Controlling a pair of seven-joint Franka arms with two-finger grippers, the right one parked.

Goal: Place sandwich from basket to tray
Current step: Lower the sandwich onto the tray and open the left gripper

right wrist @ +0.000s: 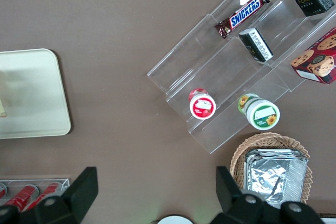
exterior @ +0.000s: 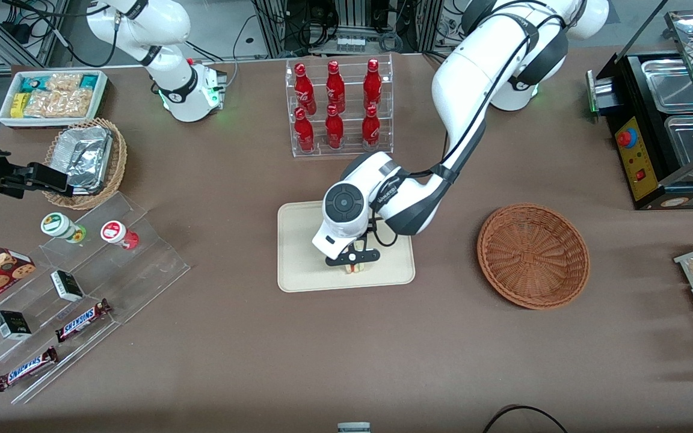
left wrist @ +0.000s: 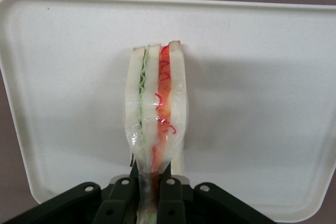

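My gripper (exterior: 355,263) hangs over the cream tray (exterior: 298,240), near its middle. It is shut on the sandwich (left wrist: 156,108), a wrapped wedge of pale bread with green and red-orange layers, held upright with its cut edge showing. The black fingers (left wrist: 170,203) pinch the sandwich's wrapped lower end. In the front view only a sliver of sandwich (exterior: 355,268) shows under the gripper. The reddish-brown wicker basket (exterior: 533,255) sits empty beside the tray, toward the working arm's end. The tray (left wrist: 252,77) fills the wrist view under the sandwich.
A clear rack of red bottles (exterior: 338,107) stands farther from the front camera than the tray. A clear stepped display (exterior: 76,294) with candy bars and jars, a tan basket with foil (exterior: 85,159) and a white snack bin (exterior: 53,96) lie toward the parked arm's end. A black food warmer (exterior: 665,126) stands toward the working arm's end.
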